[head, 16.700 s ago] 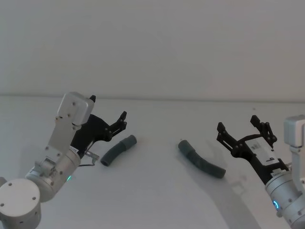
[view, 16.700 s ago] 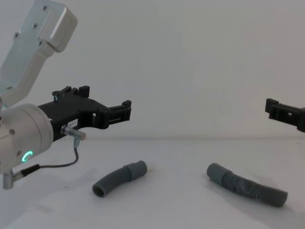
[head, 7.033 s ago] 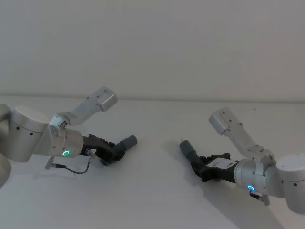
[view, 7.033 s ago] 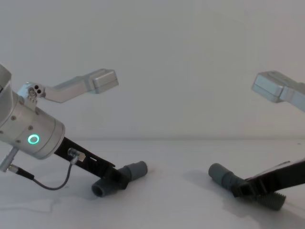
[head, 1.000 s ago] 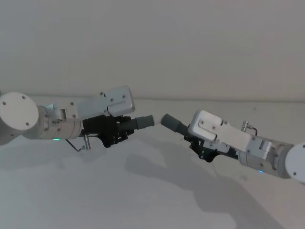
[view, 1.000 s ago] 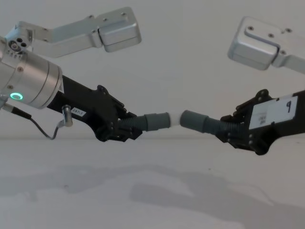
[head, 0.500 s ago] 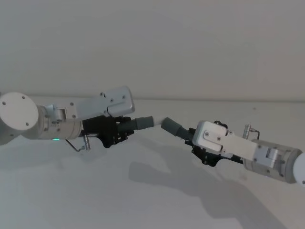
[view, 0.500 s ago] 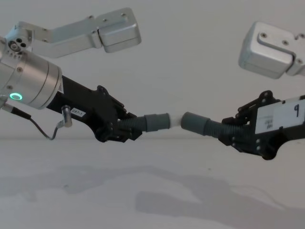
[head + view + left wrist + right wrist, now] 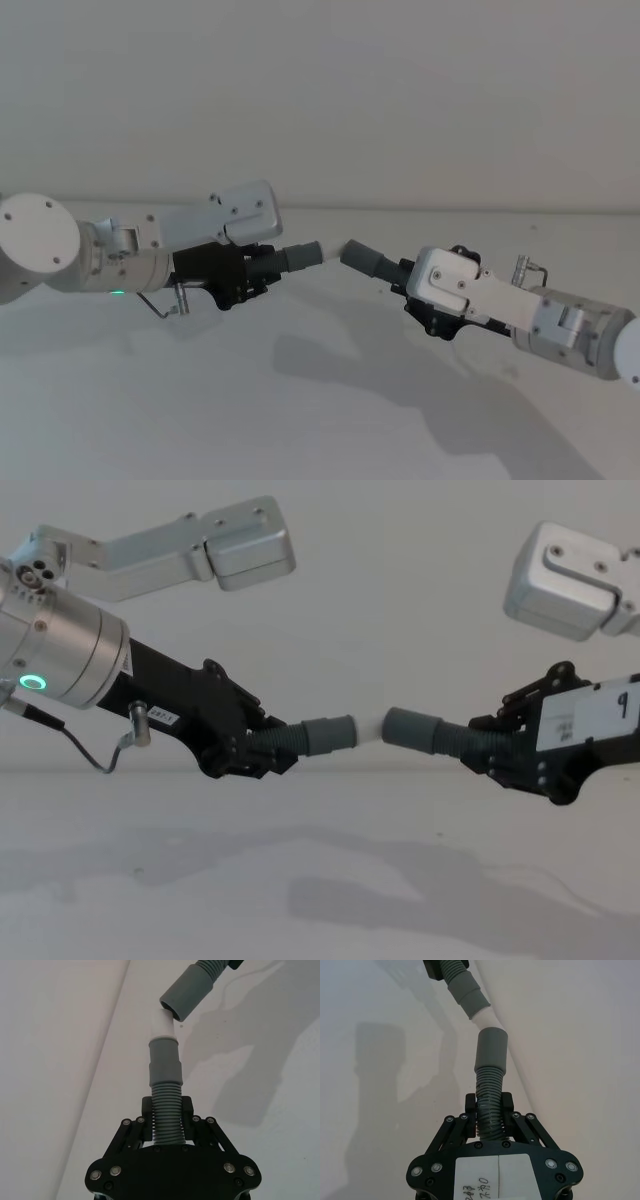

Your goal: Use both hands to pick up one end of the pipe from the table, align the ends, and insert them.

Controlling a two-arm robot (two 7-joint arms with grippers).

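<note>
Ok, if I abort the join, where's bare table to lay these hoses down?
The table is bare below and in front of both raised hoses. It is tight only in the air, where the left gripper and right gripper bring the short hose and long hose together.

Dark grey ribbed pipe (image 9: 300,737), white tip (image 9: 163,1024), black fingers (image 9: 146,1120), white table (image 9: 200,400).

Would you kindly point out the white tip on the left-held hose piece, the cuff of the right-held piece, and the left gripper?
white tip (image 9: 163,1024), left wrist view, its bare side.
cuff (image 9: 410,729), chest view, mid-wall.
left gripper (image 9: 167,1125), left wrist view, between its fingertips.
</note>
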